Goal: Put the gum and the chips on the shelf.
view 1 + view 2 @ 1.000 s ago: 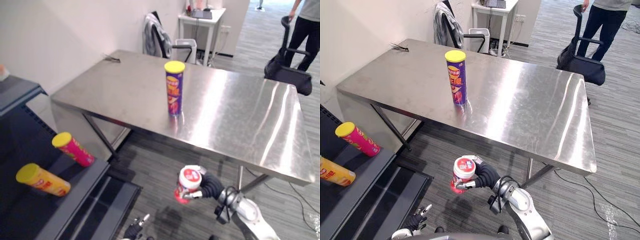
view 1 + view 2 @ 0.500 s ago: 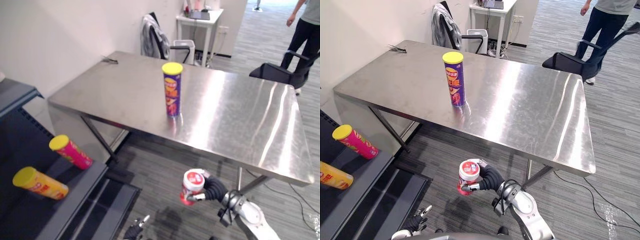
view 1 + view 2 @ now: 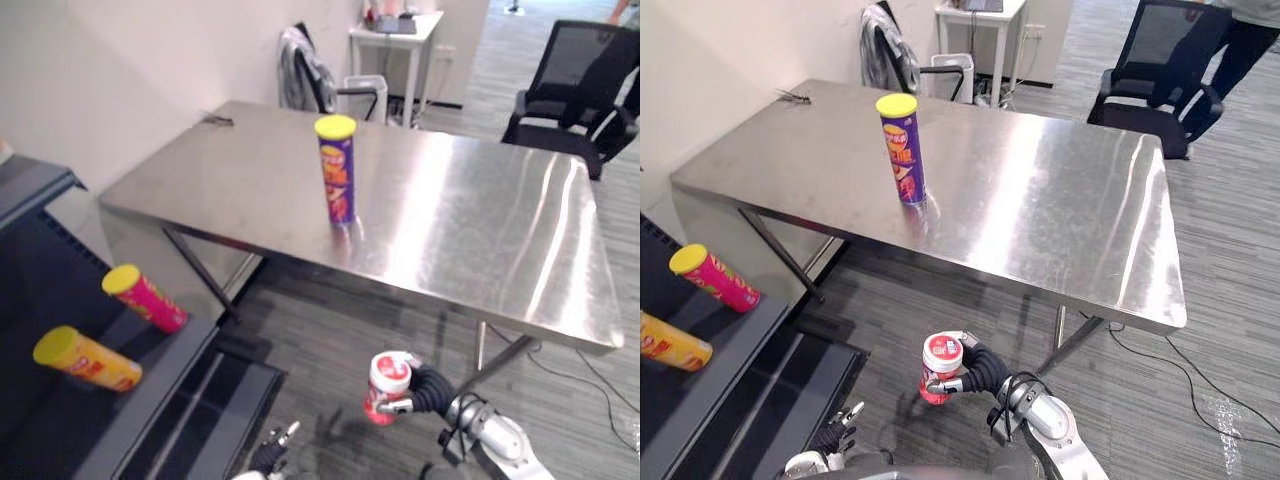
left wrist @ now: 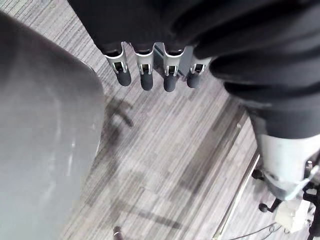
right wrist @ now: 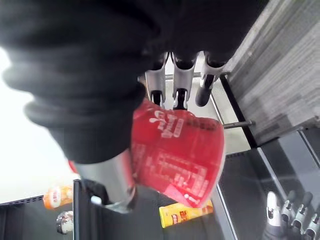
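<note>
Right hand (image 3: 978,368) sits low in front of the counter, and its fingers (image 5: 180,87) are curled round a squat red gum canister (image 3: 940,368) with a round white lid. It's a firm wrap, with the canister roughly upright in the air over the grey ribbed carpet (image 3: 320,330), clear of the counter's edge. From the right wrist view the canister's printed red wrap looks smooth and glossy past the silver fingers.

Up on top, the tall, slim purple chips tube (image 3: 337,170), capped with a flat yellow lid, stands upright on the brushed steel counter (image 3: 480,230). It is on the left half, well apart from the canister. The metal top is bright and streaked with reflections.

Over to the left is the dark, matt shelf (image 3: 735,345). Two more tubes stand upright there: a pink tube (image 3: 145,298) with a yellow lid and a yellow-orange tube (image 3: 87,360), near each other but not touching.

Left hand (image 3: 270,455) hangs low near the carpet, its fingers (image 4: 145,75) straight and relaxed, holding nothing.

Beyond the counter are a black office chair (image 3: 565,80) and a grey jacket (image 3: 300,65) draped over another seat. A small dark object (image 3: 222,118) lies at the counter's far left corner, too small to identify.
</note>
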{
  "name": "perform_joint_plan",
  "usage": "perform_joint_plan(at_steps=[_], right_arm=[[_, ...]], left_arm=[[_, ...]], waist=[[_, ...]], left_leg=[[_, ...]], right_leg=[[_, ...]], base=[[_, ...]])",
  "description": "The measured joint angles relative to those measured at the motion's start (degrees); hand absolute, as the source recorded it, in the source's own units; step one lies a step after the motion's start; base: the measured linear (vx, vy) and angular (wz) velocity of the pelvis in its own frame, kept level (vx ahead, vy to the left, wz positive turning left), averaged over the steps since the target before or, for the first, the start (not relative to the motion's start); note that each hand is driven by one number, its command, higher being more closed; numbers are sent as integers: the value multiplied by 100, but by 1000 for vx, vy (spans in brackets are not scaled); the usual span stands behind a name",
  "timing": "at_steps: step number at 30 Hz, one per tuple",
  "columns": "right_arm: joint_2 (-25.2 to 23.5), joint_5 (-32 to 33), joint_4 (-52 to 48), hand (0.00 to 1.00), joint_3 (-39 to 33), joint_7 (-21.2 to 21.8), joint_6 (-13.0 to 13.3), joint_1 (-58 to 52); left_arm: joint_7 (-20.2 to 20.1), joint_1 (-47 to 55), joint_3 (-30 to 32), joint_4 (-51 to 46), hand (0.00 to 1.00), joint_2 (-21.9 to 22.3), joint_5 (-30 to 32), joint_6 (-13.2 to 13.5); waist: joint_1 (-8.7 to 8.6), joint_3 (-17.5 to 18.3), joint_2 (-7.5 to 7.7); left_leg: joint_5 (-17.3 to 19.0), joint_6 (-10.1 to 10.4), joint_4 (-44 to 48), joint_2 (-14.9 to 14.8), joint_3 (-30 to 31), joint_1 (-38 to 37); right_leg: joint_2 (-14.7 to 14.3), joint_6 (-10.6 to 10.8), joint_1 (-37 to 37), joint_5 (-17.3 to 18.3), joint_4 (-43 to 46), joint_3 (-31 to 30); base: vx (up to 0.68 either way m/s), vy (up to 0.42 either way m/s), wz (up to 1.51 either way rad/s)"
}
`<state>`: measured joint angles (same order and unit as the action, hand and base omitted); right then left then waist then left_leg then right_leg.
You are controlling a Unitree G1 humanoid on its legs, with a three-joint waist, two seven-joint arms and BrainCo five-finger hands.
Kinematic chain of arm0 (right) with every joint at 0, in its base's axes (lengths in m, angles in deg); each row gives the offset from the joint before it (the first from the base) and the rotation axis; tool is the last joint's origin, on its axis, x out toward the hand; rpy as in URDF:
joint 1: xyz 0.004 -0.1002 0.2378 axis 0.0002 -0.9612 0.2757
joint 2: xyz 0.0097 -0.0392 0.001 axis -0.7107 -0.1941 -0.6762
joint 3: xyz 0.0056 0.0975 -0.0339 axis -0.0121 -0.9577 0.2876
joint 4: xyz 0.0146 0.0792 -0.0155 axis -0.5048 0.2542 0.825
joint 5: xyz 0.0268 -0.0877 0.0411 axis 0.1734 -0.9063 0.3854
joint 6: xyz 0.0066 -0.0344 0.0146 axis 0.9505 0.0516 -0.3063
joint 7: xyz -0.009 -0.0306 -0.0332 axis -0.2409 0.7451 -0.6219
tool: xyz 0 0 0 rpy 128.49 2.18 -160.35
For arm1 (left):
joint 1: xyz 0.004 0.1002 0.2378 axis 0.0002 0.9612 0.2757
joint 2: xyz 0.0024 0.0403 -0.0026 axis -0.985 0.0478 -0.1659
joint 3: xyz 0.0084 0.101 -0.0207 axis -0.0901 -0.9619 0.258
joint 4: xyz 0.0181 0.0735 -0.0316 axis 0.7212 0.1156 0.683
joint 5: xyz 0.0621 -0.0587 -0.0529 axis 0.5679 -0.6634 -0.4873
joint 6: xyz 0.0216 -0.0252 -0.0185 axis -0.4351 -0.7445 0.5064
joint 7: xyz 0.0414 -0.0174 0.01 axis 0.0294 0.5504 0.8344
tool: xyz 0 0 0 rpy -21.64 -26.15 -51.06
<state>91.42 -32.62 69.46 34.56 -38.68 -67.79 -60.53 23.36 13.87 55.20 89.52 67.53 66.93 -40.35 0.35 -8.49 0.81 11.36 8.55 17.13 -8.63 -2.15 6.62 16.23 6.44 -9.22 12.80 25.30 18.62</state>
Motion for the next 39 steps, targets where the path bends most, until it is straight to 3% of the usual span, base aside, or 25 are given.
perform_joint_plan(at_steps=[8,11,13,15,16,20,21,22,23,24,25,26,27,29,31,34,35,39], right_arm=[[316,151,1,100,18,-3,-113,214],[341,329,2,100,-84,-8,-120,359],[348,389,7,100,-181,-17,-127,389],[354,457,11,100,-248,-34,-129,431],[346,500,12,100,-330,-24,-134,414],[308,725,156,100,-771,-23,-271,266],[308,823,179,100,-873,-23,-323,194],[305,1005,179,100,-1091,-30,-404,62],[306,1068,182,100,-1179,-28,-507,-53],[306,1118,175,100,-1240,0,-550,-132],[294,1125,153,100,-1492,79,-600,-307],[284,1125,157,100,-1525,99,-608,-304],[307,1122,146,100,-1593,124,-622,-305],[305,1120,118,100,-1714,125,-619,-317],[303,1118,103,100,-1640,131,-617,-279],[158,1110,124,100,-1471,126,-603,-319],[35,1098,161,100,-1453,113,-603,-308],[-217,873,230,100,-1399,-33,-586,-373]], left_arm=[[-23,-39,100,-182,0,-33,-699,8],[-84,-30,126,-298,0,-40,-868,6],[-103,-34,151,-351,0,-47,-904,4],[-105,-33,213,-438,0,-161,-906,-2],[-136,-24,238,-472,0,-176,-912,-56],[-322,-43,286,-511,0,-409,-838,-183],[-336,-52,275,-511,0,-428,-811,-193],[-358,-94,113,-558,0,-448,-744,-229],[-395,-98,-134,-742,0,-522,-582,-256],[-422,-101,-262,-794,0,-564,-452,-259],[-553,-125,-502,-832,0,-549,280,-255],[-579,-119,-524,-824,0,-536,394,-259],[-624,-53,-625,-794,0,-436,748,-252],[-763,-21,-845,-804,0,-380,1026,-248],[-773,-12,-903,-786,0,-369,1202,-177],[-732,17,-891,-730,0,-240,1234,-163],[-711,26,-857,-719,0,-225,1234,-156],[-544,40,-414,-595,0,-206,1215,-165]], waist=[[136,-305,131],[154,-383,192],[149,-437,261],[133,-521,384],[141,-553,454],[84,-546,467],[48,-530,465],[-95,-470,359],[-208,-424,468],[-210,-397,489],[-261,-321,455],[-268,-322,453],[-316,-321,356],[-341,-293,195],[-284,-261,137],[-279,-183,-123],[-262,-204,-185],[-164,-225,-168]], left_leg=[[102,211,533,189,744,344],[-203,300,370,208,909,476],[-622,211,89,194,739,529],[-1320,-211,-385,51,-378,469],[-1272,-395,-346,-167,-1287,430],[-646,-728,1063,-727,-2497,416],[-640,-788,1169,-735,-2587,417],[-832,-953,1084,-720,-2797,651],[-1174,-1277,676,-569,-3003,839],[-1443,-1303,209,-396,-3012,821],[-2120,-1203,-1190,-45,-2909,576],[-2024,-1145,-1128,-45,-2991,527],[-1804,-899,-1091,-107,-3216,302],[-1891,-778,-1418,-37,-3179,116],[-1906,-754,-1523,15,-3115,152],[-1875,-569,-1983,134,-2871,227],[-1767,-577,-2133,179,-2848,229],[-1721,-634,-2130,346,-2873,104]], right_leg=[[539,-160,-160,986,1490,607],[668,-273,-132,1204,1720,987],[785,-375,-82,1265,1736,1250],[871,-480,40,1273,1587,1560],[871,-632,42,1240,1478,1778],[763,-843,42,1046,1080,2246],[754,-827,37,977,1014,2352],[716,-745,-15,874,985,2634],[712,-784,-164,752,805,2745],[661,-803,-161,650,591,2857],[540,-906,-79,262,-116,3338],[550,-907,-68,261,-121,3395],[577,-908,39,261,-33,3590],[614,-909,129,262,89,3784],[633,-901,139,263,82,3890],[648,-777,55,262,105,4146],[682,-752,24,253,174,4195],[824,-590,37,101,210,3950]], base=[[30,-145,50],[-13,-158,63],[-52,-131,72],[-120,-137,69],[-117,-133,57],[-45,-78,49],[-55,-60,94],[-64,-56,136],[-69,-50,143],[-95,-22,153],[-58,-2,100],[-66,3,113],[-26,28,63],[-74,68,70],[-115,53,41],[-133,84,41],[-132,121,22],[-97,112,1]])
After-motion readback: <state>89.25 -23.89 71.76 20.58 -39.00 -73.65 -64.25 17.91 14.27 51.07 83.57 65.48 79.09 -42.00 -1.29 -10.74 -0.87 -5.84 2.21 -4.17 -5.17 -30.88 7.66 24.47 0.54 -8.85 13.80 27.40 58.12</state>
